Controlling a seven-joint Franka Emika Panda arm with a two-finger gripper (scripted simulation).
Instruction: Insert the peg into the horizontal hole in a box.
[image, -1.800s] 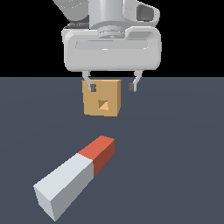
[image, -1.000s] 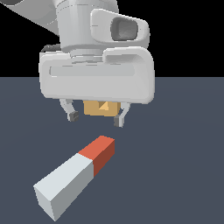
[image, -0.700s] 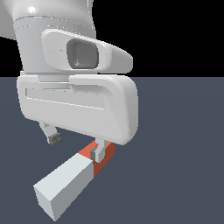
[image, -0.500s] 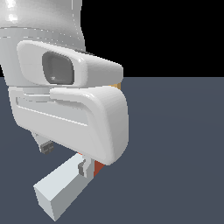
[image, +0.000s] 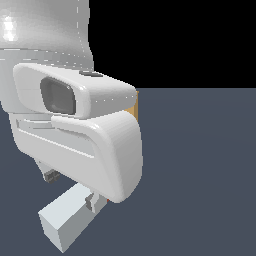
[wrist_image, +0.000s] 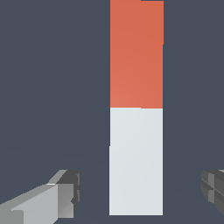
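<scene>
Bulk of my own wrist fills the exterior view, hiding all but a tan sliver of the box (image: 133, 111) — the hole cannot be seen. My gripper (wrist_image: 139, 192) is spread wide, fingers (wrist_image: 65, 194) either side of the peg (wrist_image: 136, 131) and not touching it. Flat-faced square bar, pale grey with a red end, lying on the dark matte floor (image: 200, 165).
</scene>
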